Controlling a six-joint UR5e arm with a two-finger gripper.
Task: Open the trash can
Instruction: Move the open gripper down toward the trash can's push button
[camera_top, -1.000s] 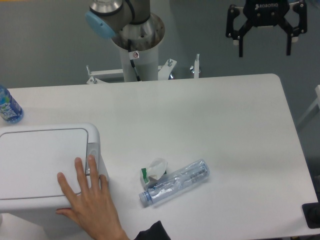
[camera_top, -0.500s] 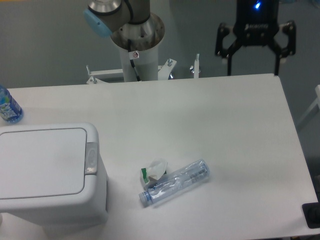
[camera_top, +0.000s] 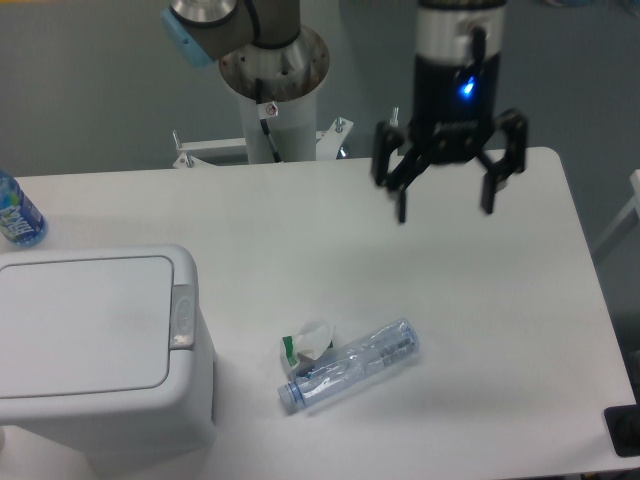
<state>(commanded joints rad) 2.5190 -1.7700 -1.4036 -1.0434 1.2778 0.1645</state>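
Observation:
The white trash can (camera_top: 100, 345) stands at the table's front left corner. Its flat lid (camera_top: 80, 325) is down and closed. A small grey push-button (camera_top: 182, 316) sits on the rim at the lid's right edge. My gripper (camera_top: 446, 210) hangs above the back right part of the table, well to the right of the can and apart from it. Its two black fingers (camera_top: 402, 195) point down and are spread wide, with nothing between them.
A clear plastic bottle (camera_top: 350, 364) lies on its side near the table's front middle, with a crumpled white and green wrapper (camera_top: 308, 342) beside it. A blue-labelled bottle (camera_top: 16, 212) stands at the far left edge. The arm's base column (camera_top: 272, 90) rises behind the table.
The hand that rested on the trash can has gone. My gripper has come down and moved left, from the top right corner to above the table's back right part.

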